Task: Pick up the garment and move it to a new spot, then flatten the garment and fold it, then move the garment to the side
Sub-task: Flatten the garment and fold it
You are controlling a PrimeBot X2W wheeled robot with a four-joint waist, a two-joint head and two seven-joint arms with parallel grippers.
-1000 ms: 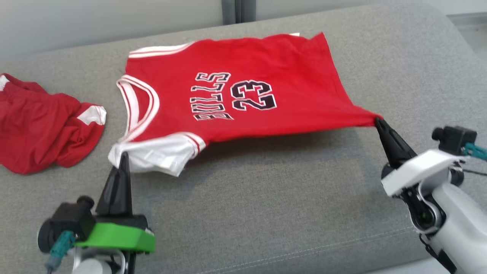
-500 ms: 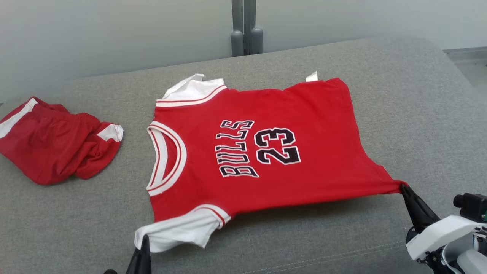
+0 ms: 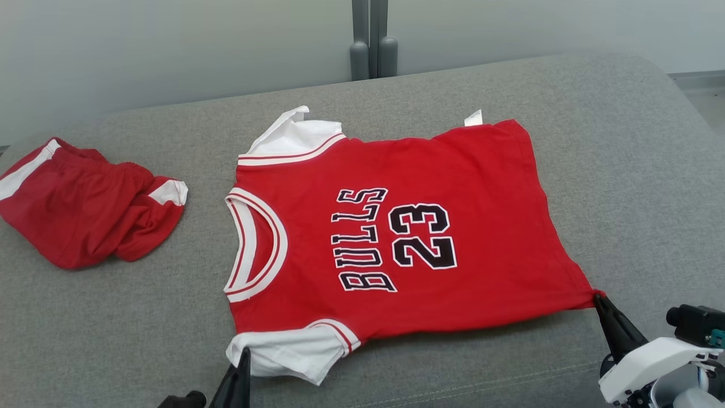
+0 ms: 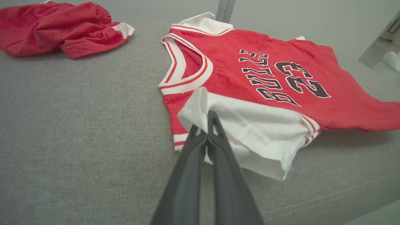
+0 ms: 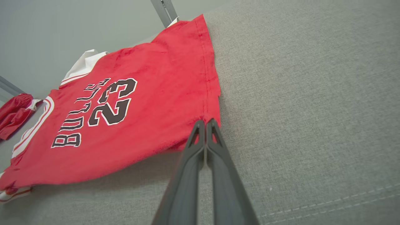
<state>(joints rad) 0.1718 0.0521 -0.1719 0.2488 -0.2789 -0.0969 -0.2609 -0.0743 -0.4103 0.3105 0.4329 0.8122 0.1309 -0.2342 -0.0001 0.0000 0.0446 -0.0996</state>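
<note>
The garment (image 3: 408, 226) is a red "BULLS 23" jersey with white sleeves, spread face up on the grey cushion (image 3: 623, 158). My left gripper (image 3: 244, 352) is shut on the near white sleeve (image 4: 250, 131), its tips (image 4: 210, 115) pinching the cloth's folded edge. My right gripper (image 3: 597, 297) is shut on the near hem corner, pulled to a point. In the right wrist view the gripper's tips (image 5: 205, 122) bite the hem of the jersey (image 5: 140, 118). The near edge hangs slightly above the cushion between the two grips.
Crumpled red shorts (image 3: 85, 209) with white trim lie at the far left of the cushion, apart from the jersey. A grey post (image 3: 372, 51) stands against the wall behind. The cushion's stitched front edge (image 5: 343, 200) runs just below my grippers.
The head camera has shifted, so the whole picture sits lower. The jersey's near edge, held higher before, has come down flatter. The far white sleeve now shows. Both grips are unchanged.
</note>
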